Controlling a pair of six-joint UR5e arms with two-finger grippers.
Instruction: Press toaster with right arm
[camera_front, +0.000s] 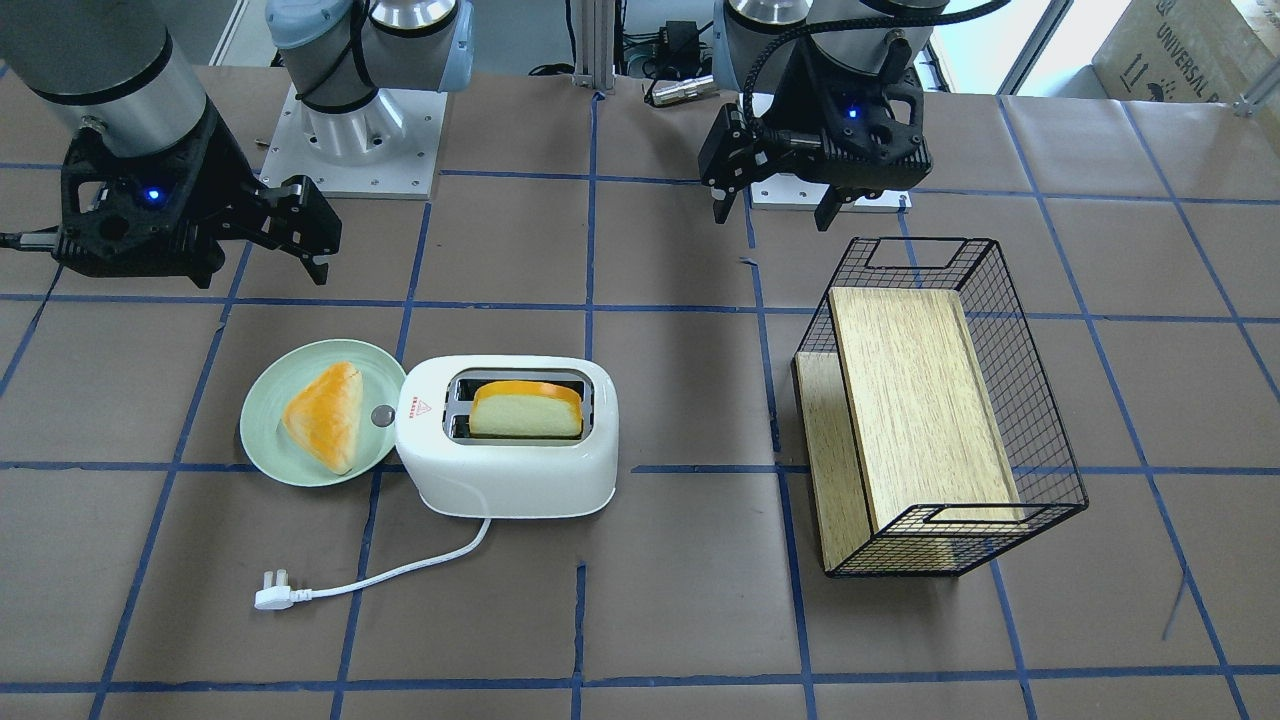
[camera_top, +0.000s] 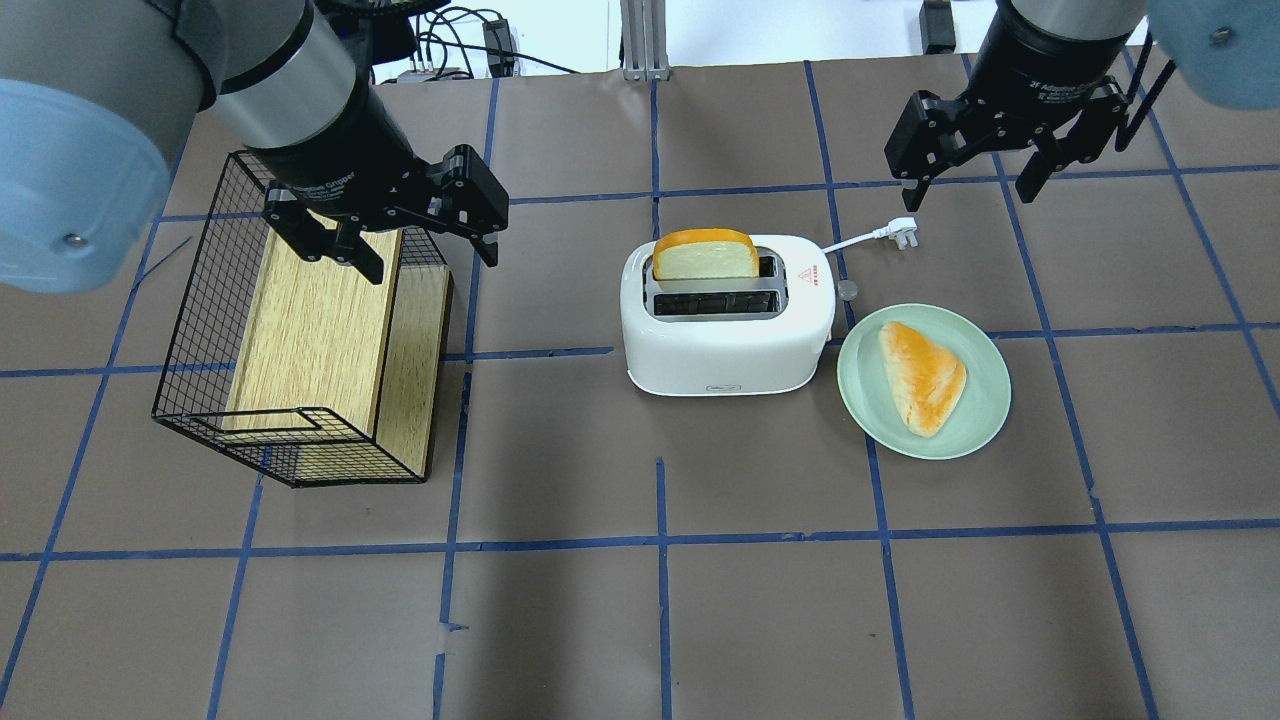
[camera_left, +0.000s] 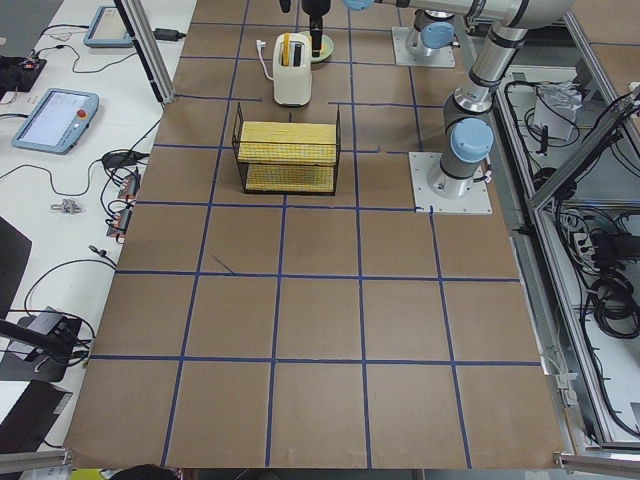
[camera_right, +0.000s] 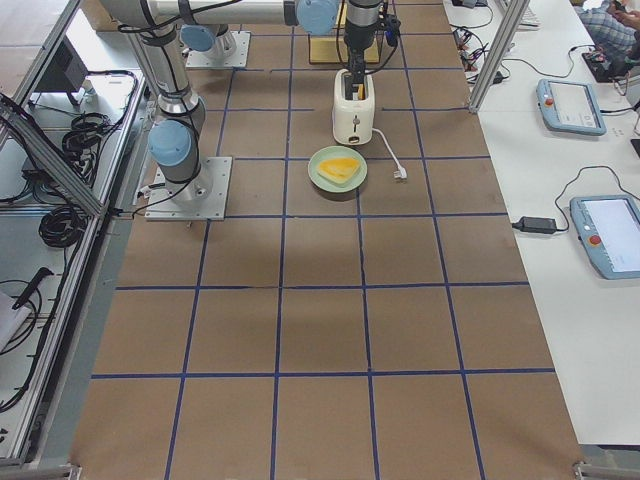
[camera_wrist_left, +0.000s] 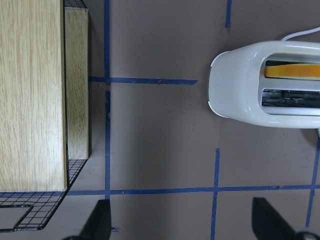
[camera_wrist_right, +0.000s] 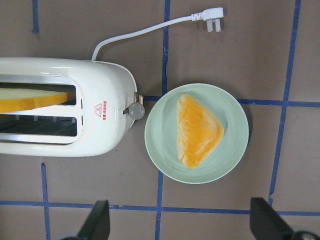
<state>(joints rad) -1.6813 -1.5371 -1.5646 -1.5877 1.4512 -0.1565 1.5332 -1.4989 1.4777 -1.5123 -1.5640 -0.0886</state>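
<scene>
Black fingertips (camera_wrist_right: 97, 222) of the right gripper (camera_top: 972, 188) are seen at the bottom edge of the wrist view, spread wide with nothing between them. From that camera the toaster (camera_wrist_right: 65, 107) is found at 9 o'clock. Its small grey lever (camera_wrist_right: 135, 111) is set at its 3 o'clock end, just beside the rim of the green plate (camera_wrist_right: 160, 150), on which a pastry (camera_wrist_right: 199, 131) is laid. A bread slice (camera_top: 705, 258) is stood high in one slot, so the press is judged not yet made.

In the overhead view the right gripper is held at about 1 o'clock from the toaster, well apart from it. The left gripper (camera_top: 430, 262) is likewise spread and empty, near the wire basket (camera_top: 200, 300) at 9 o'clock.

Risk is judged to lie chiefly at the lever. With the fingers spread, the little knob could be straddled or glanced off, and the plate rim could be struck. By an off-line push the light toaster could be slid or tipped.
</scene>
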